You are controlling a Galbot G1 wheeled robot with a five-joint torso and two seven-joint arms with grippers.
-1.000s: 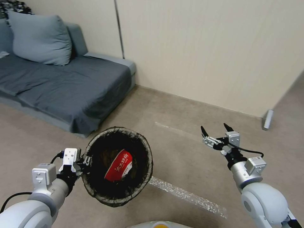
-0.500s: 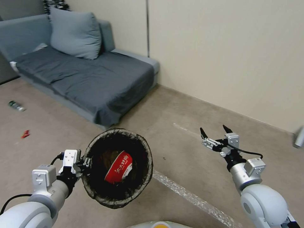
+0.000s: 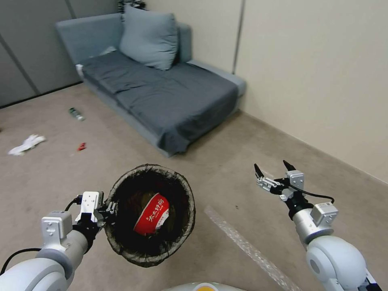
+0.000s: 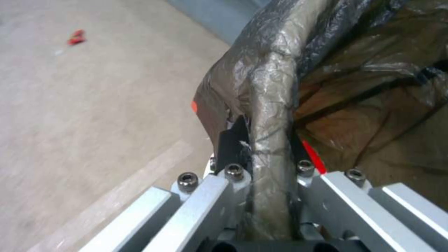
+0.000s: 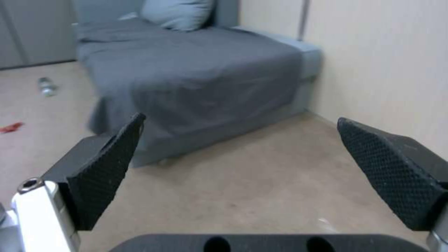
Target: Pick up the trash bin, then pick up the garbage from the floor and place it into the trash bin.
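The trash bin (image 3: pixel 188 202), lined with a dark bag, hangs tilted above the floor, and my left gripper (image 3: pixel 110 208) is shut on its near-left rim. A red-and-white wrapper (image 3: pixel 152 218) lies inside it. In the left wrist view the left gripper (image 4: pixel 266 137) pinches the bagged rim (image 4: pixel 273 87). My right gripper (image 3: pixel 273 171) is open and holds nothing, raised over bare floor to the right of the bin. Garbage lies far left on the floor: a green bottle (image 3: pixel 76 114), a white tissue wad (image 3: pixel 26 144), a small red wrapper (image 3: pixel 82 146).
A grey sofa (image 3: pixel 169 93) with a cushion (image 3: pixel 150 37) stands against the beige wall (image 3: pixel 323 72) ahead. A shiny tape strip (image 3: pixel 246 246) crosses the carpet near my base. The right wrist view shows the sofa (image 5: pixel 196 70), the bottle (image 5: pixel 47 86) and the red wrapper (image 5: pixel 10 127).
The whole head view has swung left: sofa and wall have slid right in the picture, and the bottle, tissue and red wrapper have come into view. Both arms keep their pose.
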